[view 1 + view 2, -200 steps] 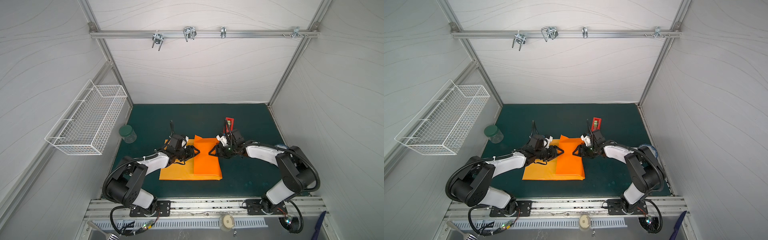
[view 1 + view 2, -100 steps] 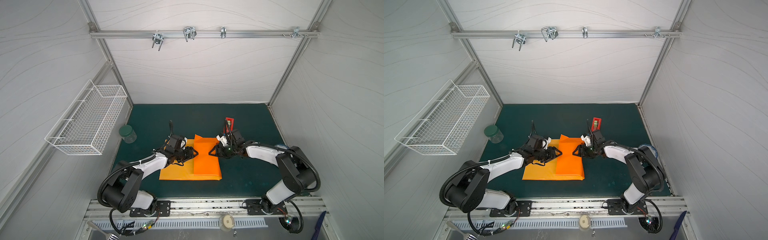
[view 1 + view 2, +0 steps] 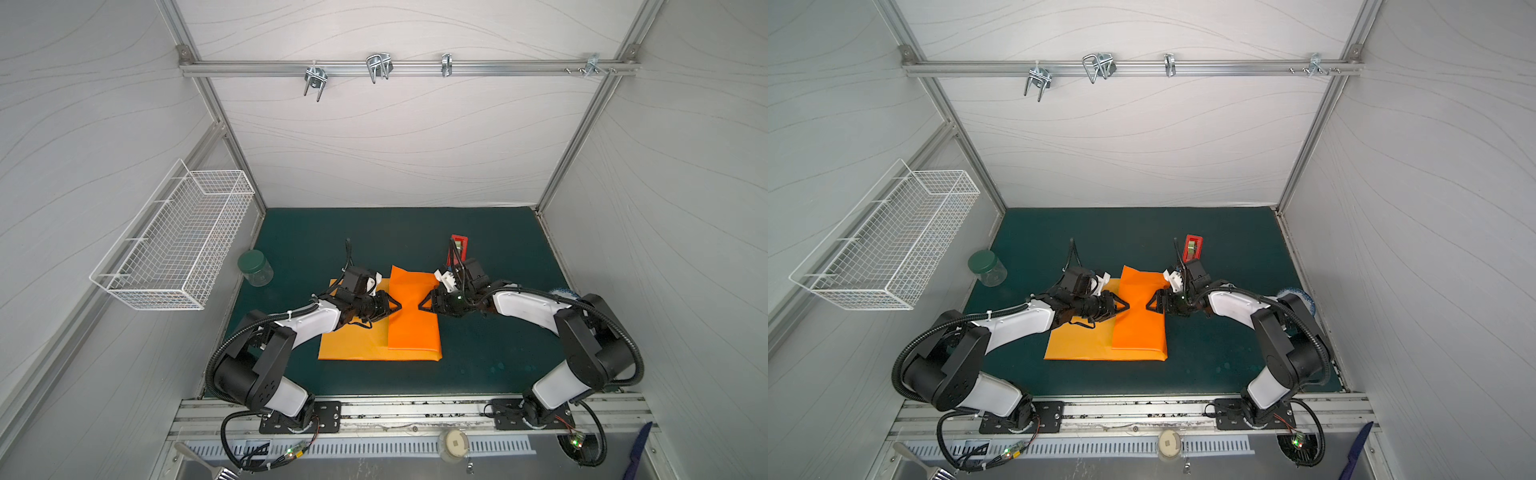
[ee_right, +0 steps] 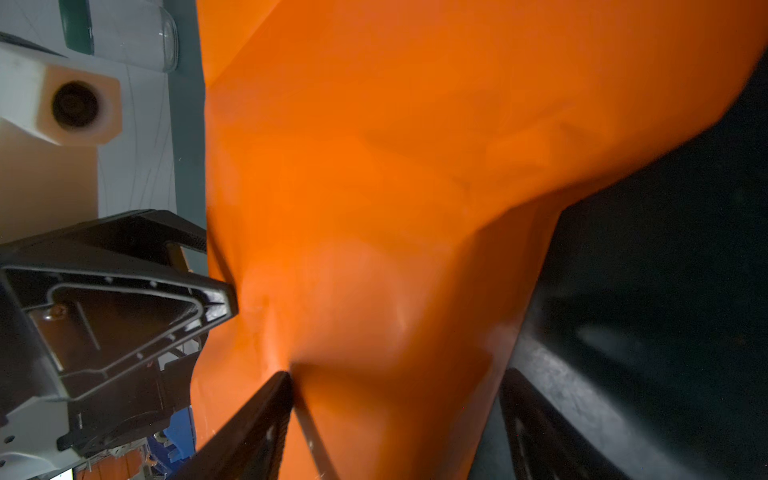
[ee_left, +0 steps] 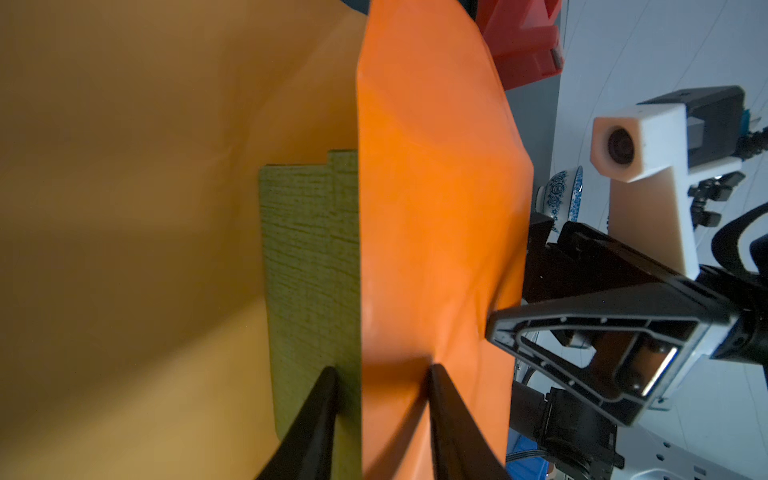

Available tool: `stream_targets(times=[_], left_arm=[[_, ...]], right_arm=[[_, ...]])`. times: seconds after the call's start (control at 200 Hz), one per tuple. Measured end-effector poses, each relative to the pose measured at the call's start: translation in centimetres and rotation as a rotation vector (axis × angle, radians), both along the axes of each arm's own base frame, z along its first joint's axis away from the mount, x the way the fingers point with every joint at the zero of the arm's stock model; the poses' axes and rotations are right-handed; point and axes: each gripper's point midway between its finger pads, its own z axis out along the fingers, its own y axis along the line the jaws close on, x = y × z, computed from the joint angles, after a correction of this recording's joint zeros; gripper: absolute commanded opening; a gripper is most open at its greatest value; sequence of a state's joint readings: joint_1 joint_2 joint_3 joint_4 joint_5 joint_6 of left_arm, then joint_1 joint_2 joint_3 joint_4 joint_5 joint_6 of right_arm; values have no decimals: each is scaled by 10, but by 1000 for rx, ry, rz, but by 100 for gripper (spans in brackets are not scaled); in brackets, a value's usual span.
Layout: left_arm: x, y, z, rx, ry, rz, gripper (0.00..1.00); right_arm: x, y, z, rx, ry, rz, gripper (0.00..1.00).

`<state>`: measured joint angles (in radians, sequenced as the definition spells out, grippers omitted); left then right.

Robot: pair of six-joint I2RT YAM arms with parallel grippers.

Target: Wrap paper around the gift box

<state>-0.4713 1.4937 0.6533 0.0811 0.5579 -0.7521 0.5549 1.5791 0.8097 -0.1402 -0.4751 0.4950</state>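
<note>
The orange paper [image 3: 413, 328] lies on the green mat, with one flap folded over from the right. Under that flap a strip of the olive-green gift box [image 5: 311, 257] shows in the left wrist view; both top views hide the box beneath the paper. My left gripper [image 5: 380, 374] stands narrowly open at the flap's free edge, one tip on the bare box and the other on the flap. From the opposite side my right gripper [image 4: 395, 374] stands wide open, with the paper-covered side of the box between its fingers. Both grippers face each other across the flap [image 3: 1138, 307].
A red tape dispenser [image 3: 458, 245] stands just behind the right gripper. A green-lidded jar [image 3: 254, 268] sits at the mat's left edge, below a wire basket [image 3: 174, 245] on the wall. A blue-and-white bowl [image 3: 563, 293] sits behind the right arm.
The left gripper's jaws have narrowed at the flap's edge and its arm has shifted slightly. The right gripper's jaws have opened a little. The paper lies as before.
</note>
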Motion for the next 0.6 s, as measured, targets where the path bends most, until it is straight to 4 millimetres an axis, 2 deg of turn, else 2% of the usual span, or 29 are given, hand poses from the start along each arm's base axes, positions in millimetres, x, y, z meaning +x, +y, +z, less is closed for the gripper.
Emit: stream_targets(times=[0.215, 0.315, 0.6], left_arm=[[3, -6, -1, -18, -19, -17, 29], [4, -8, -1, -27, -28, -22, 28], [5, -8, -1, -36, -40, -24, 27]], right_arm=[[1, -18, 4, -59, -6, -29, 90], [-1, -25, 9, -73, -8, -38, 90], [-6, -22, 14, -92, -12, -19, 94]])
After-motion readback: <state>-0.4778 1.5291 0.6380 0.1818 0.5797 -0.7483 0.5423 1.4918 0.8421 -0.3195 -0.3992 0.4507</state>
